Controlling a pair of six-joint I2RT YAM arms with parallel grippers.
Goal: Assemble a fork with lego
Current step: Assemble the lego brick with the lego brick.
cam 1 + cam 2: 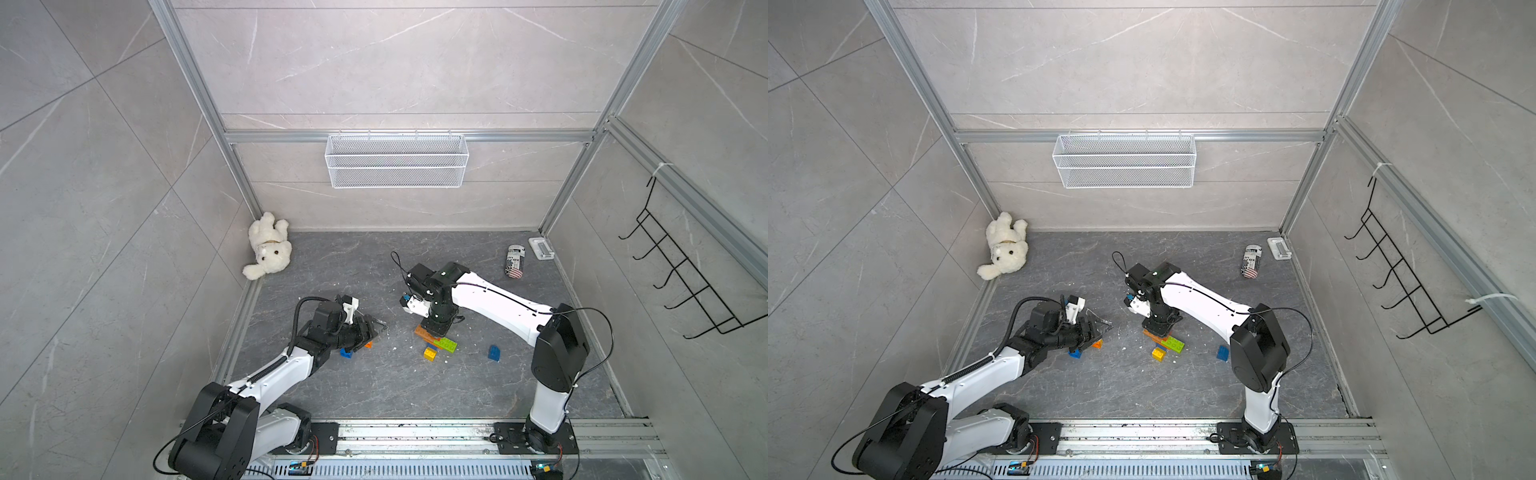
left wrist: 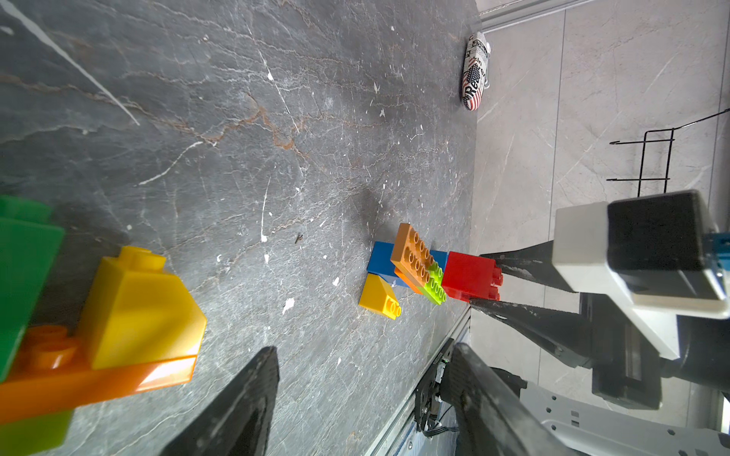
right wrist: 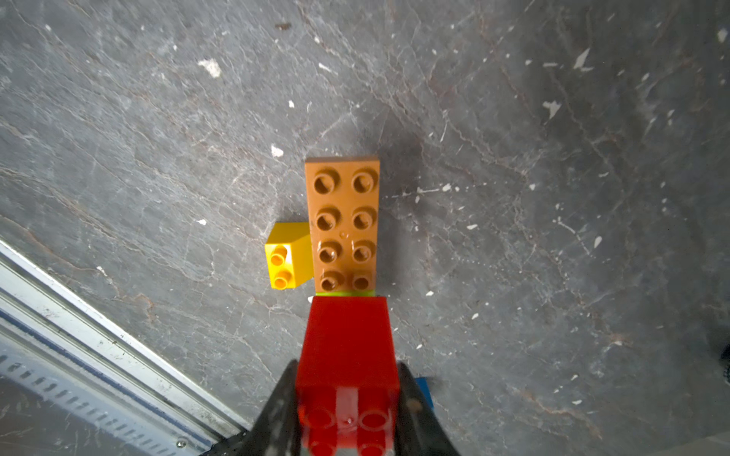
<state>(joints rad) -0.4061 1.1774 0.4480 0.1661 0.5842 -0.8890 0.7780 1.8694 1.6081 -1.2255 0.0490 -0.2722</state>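
My right gripper (image 3: 347, 369) points straight down, shut on a red lego brick (image 3: 347, 343). The brick hangs over one end of a small stack: a brown studded plate (image 3: 343, 221) on lime (image 2: 434, 284) and blue bricks (image 2: 381, 258), with a yellow sloped brick (image 3: 286, 256) beside it. In both top views the right gripper (image 1: 435, 328) hides the red brick. My left gripper (image 2: 365, 355) is open and empty, low over the floor. Beside it lies a yellow sloped brick (image 2: 138, 308) on an orange plate (image 2: 98, 379) with a green brick (image 2: 23, 252).
A loose blue sloped brick (image 1: 493, 353) lies to the right of the stack. A plush bear (image 1: 268, 249) sits in the back left corner, a printed can (image 1: 515, 261) at the back right. A wire basket (image 1: 397, 161) hangs on the back wall, a hook rack (image 1: 681, 282) on the right wall.
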